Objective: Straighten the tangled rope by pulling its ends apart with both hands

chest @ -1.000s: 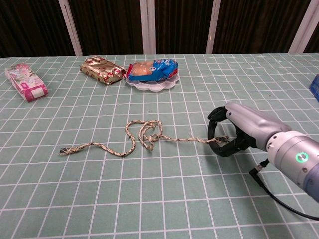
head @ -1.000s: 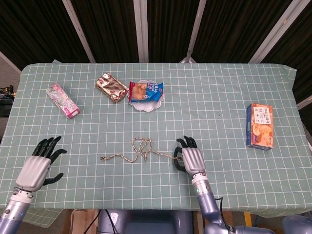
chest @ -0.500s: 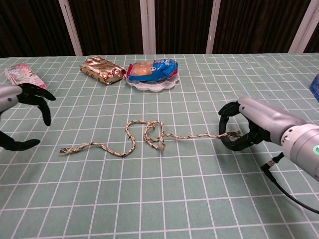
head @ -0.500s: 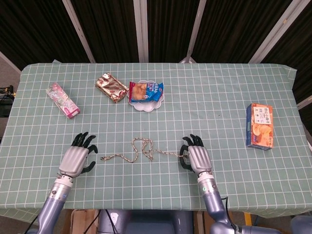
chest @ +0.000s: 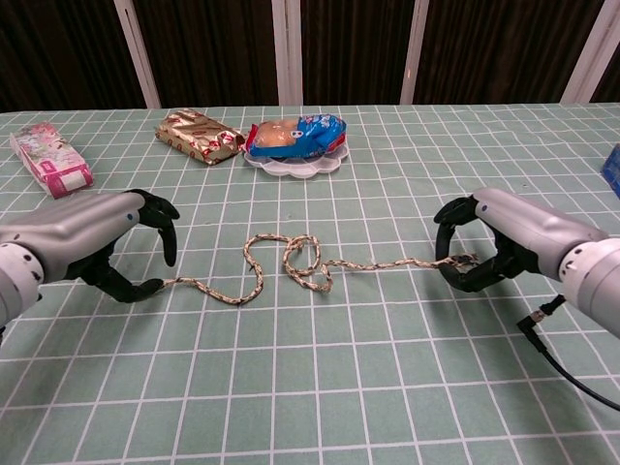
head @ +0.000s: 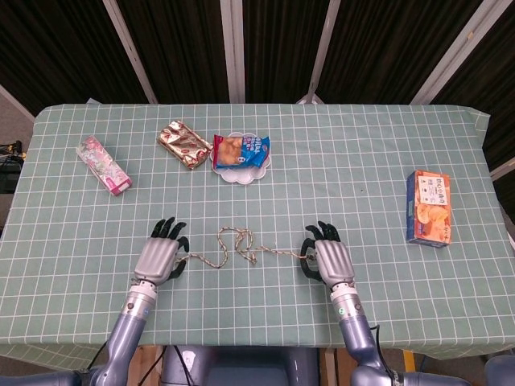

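Note:
A thin braided rope [head: 241, 244] [chest: 291, 260] lies on the green checked cloth with a loose tangle of loops at its middle. My left hand [head: 161, 257] [chest: 92, 242] is at the rope's left end, fingers arched apart over it and thumb tip beside the end; nothing is pinched. Further right, my right hand [head: 331, 260] [chest: 509, 237] pinches the rope's right end between thumb and curled fingers. The stretch from the tangle to that hand runs nearly straight.
Along the far side lie a pink packet [head: 103, 165] [chest: 48, 160], a gold-brown packet [head: 183, 145] [chest: 199, 136] and a blue snack bag [head: 241, 150] [chest: 295, 131] on a white plate [chest: 291, 167]. An orange box [head: 429, 207] sits at the right.
My left hand has come in from the left to the rope's left end. My right hand has drawn the right end further right, stretching that stretch of rope.

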{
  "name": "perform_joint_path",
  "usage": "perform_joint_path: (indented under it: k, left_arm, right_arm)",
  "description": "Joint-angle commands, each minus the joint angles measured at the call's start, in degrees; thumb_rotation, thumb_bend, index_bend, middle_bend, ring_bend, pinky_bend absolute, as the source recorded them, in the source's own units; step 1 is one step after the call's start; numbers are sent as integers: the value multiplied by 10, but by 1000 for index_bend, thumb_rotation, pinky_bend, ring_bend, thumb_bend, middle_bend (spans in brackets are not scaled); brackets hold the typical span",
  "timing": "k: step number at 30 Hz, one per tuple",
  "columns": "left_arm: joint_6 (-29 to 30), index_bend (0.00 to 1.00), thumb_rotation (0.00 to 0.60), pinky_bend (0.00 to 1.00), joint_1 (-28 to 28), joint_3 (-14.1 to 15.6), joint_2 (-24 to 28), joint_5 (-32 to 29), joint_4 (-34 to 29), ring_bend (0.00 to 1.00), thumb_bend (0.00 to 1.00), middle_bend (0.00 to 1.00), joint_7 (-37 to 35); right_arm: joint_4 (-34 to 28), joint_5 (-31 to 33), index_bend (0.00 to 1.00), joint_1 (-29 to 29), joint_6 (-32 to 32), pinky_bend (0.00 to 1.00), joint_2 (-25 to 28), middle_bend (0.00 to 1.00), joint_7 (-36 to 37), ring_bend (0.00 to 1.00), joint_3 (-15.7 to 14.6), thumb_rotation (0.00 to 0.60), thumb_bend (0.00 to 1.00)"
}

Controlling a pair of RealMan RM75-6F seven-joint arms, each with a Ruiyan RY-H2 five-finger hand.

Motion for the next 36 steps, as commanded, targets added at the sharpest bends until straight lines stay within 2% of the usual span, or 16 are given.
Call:
perform_joint_path:
  k: [1,15,25,36]
  left_arm:
    - [-4,480,600,0,-12,-4,-13,-16,8,0,463,126,7]
    - [-16,488,600,0,-56,0,-55,-44,44,0,465,126,31]
    - [-3,515,600,0,-67,2,-70,-62,58,0,477,131,33]
    - [9,607,600,0,-73,12,-71,-64,68,0,514,156,29]
  right_arm:
    - [0,1,625,0,1,0,1,203,1,0,-1,600,501]
    - [1,3,625,2,3,0,11,203,8,0,-3,600,503]
    - [1,6,625,4,2,0,17,203,13,0,-4,600,503]
    - [0,7,624,4,5,0,20,203,16,0,-6,600,505]
